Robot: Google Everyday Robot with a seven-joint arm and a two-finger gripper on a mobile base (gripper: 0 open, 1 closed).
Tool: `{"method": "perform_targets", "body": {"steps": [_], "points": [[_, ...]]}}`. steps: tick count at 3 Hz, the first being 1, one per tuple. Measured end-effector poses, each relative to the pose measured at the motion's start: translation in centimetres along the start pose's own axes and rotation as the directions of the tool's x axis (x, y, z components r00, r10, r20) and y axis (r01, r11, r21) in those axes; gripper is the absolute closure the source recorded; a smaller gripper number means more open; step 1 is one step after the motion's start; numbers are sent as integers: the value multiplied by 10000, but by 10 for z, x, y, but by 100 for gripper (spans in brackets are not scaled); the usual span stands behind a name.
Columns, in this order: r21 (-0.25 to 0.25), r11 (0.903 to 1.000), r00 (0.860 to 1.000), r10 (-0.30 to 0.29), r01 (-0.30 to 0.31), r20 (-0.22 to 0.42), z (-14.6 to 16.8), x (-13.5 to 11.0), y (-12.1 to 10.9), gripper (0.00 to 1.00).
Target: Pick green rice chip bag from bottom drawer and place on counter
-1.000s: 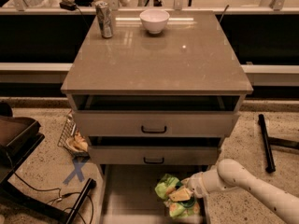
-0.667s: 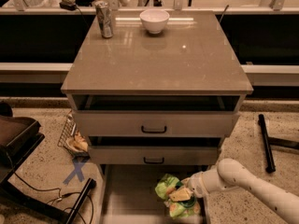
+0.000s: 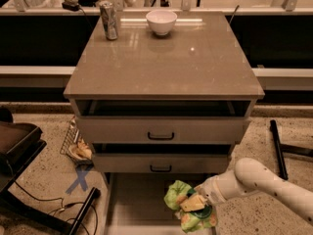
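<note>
Over drawer [image 3: 137,202]: pincer [image 3: 194,203] on crumpled green bag [image 3: 175,194].

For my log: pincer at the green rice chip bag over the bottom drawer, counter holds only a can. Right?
No: the camera view shows the counter holding a can and a white bowl. The pincer is at the green rice chip bag over the bottom drawer.

Gripper [image 3: 193,203] in drawer [image 3: 133,199] partly hides bag [image 3: 174,194].

At five o'clock, the gripper [image 3: 197,201] touches the green rice chip bag [image 3: 175,195] above the bottom drawer [image 3: 132,199]; counter [image 3: 161,62] at twelve.
</note>
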State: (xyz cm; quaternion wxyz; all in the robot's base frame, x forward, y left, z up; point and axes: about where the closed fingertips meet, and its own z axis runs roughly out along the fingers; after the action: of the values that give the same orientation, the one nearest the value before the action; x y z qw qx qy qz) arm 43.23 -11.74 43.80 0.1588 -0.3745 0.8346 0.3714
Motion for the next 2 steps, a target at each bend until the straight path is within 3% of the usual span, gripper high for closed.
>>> {"method": "perform_targets", "body": {"steps": [1, 2], "points": [[239, 9997, 9999, -4, 1, 135, -66, -25, 50, 100], [1006, 9948, 9934, -260, 147, 1119, -161, -73, 100, 100]]}}
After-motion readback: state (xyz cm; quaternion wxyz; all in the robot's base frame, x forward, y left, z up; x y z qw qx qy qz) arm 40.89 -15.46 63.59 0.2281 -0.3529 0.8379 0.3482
